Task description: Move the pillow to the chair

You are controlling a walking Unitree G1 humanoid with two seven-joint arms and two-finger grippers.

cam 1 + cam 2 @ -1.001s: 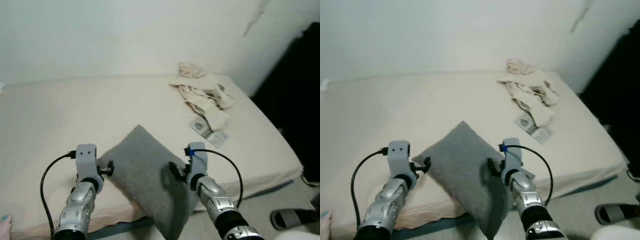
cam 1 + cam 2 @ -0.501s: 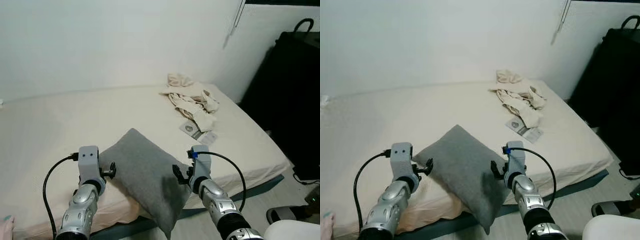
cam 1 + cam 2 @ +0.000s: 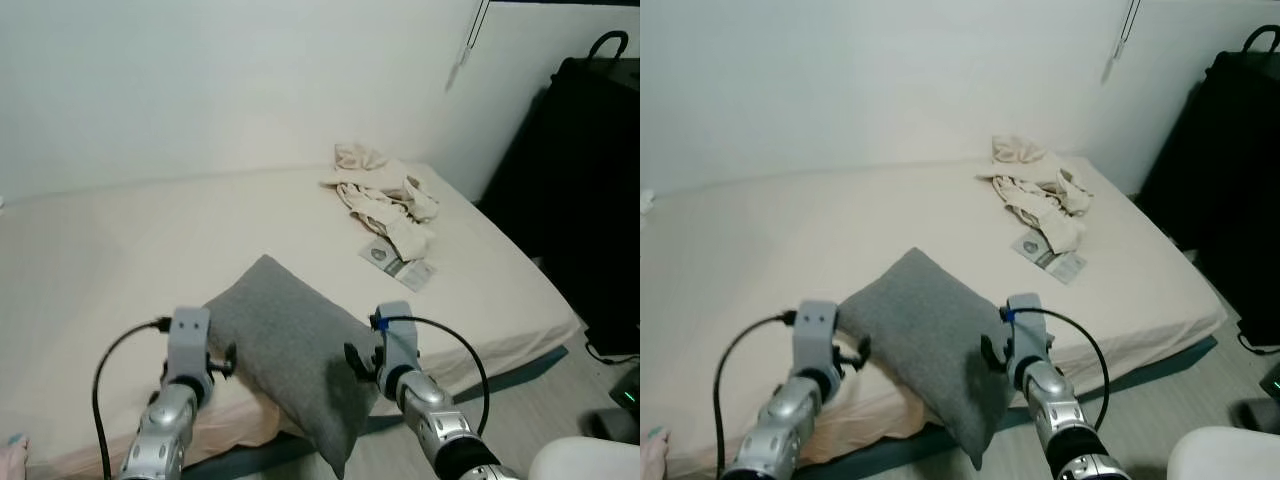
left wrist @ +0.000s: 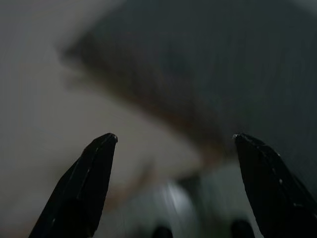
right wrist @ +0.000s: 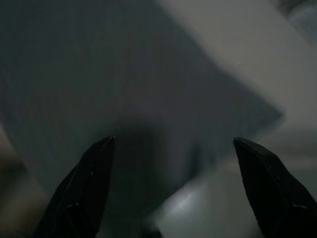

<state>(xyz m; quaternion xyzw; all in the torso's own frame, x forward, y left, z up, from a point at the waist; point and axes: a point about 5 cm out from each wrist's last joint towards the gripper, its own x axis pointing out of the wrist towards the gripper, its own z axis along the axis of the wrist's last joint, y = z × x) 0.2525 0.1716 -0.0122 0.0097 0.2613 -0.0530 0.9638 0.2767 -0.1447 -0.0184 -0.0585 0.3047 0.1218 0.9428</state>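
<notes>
You see a bed [image 3: 120,250] with a cream sheet against a white wall [image 3: 200,80]. Crumpled pale clothes [image 3: 385,195] lie near its far corner, a small packet [image 3: 398,265] just beside them. A black bag [image 3: 590,200] stands beside the bed.

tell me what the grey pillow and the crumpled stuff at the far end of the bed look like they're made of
The grey pillow looks like a soft woven or felt-like fabric with a matte finish: no shine, and it sags over the bed edge. The crumpled clothes look like thin cream cloth, judging by the loose folds; the weave is too small to tell. The bed's cover looks like smooth matte beige sheeting.
</notes>
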